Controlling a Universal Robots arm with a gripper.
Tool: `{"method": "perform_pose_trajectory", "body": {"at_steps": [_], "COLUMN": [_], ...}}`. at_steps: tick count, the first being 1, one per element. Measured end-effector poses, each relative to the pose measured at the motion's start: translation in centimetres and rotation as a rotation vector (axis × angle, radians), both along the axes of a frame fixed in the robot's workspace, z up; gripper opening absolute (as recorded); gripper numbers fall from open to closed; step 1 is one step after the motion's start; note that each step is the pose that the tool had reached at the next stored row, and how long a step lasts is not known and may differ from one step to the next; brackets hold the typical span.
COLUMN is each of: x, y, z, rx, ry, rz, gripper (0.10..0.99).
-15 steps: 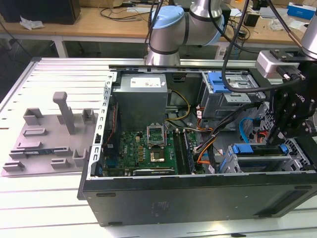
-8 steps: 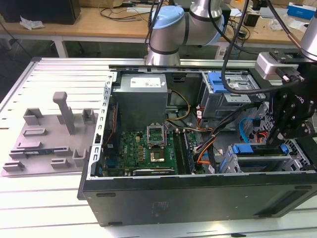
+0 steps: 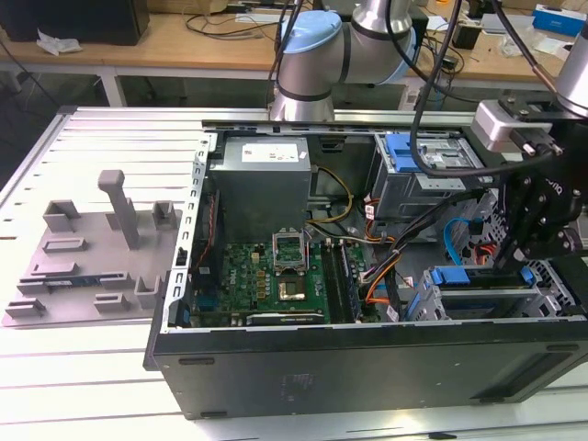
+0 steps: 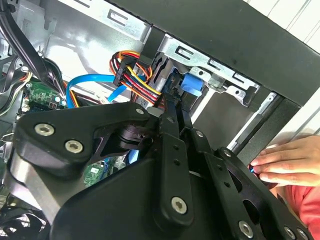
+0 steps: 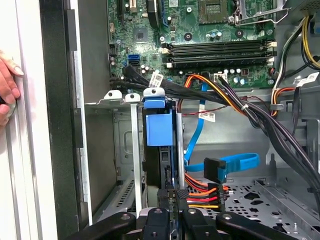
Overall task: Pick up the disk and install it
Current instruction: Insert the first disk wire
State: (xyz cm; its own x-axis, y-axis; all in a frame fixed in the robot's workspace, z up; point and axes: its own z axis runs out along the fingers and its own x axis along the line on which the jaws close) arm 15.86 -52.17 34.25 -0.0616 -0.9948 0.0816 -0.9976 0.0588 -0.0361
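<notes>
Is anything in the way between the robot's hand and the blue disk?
Nothing visible. In the first wrist view the black hand sits right at the blue-framed silver disk; red and orange cables lie beside, not between.

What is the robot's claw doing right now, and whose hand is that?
Gripper: shut on the disk, standing it edge-on in the drive cage.
Person's hand: over the white table beside the computer case, holding a small dark object.
</notes>
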Motion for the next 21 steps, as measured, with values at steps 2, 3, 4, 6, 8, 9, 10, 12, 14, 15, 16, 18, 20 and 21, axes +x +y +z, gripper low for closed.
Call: {"method": "perform_pose_trajectory", "body": {"at_steps": [2,3,4,6,8,9,10,12,14,15,16,18,20,21], "x": [0.00,0.00,0.00,0.00,0.00,0.00,0.00,0.00,-0.01,-0.01,-0.01,-0.01,0.00,0.00], "y": [-0.02,-0.04,-0.06,-0.08,-0.12,-0.14,-0.18,-0.22,-0.24,-0.23,-0.23,-0.24,-0.23,-0.22], "z": [-0.09,-0.15,-0.17,-0.20,-0.25,-0.28,-0.42,-0.59,-0.64,-0.65,-0.63,-0.57,-0.32,0.02], "rx": [0.000,0.001,0.000,0.000,0.000,0.000,0.000,0.000,0.002,0.002,0.002,0.002,0.002,0.002], "ry": [0.0000,-0.0001,0.0000,0.0000,0.0000,0.0000,0.0001,0.0000,0.0002,0.0001,0.0001,0.0001,0.0001,0.0001], "rz": [0.000,0.000,0.000,0.000,0.000,0.000,0.000,0.000,0.000,0.000,0.000,0.000,0.000,0.000], "gripper": [0.165,0.165,0.165,0.165,0.165,0.165,0.165,0.165,0.165,0.176,0.235,0.302,0.302,0.302]}}
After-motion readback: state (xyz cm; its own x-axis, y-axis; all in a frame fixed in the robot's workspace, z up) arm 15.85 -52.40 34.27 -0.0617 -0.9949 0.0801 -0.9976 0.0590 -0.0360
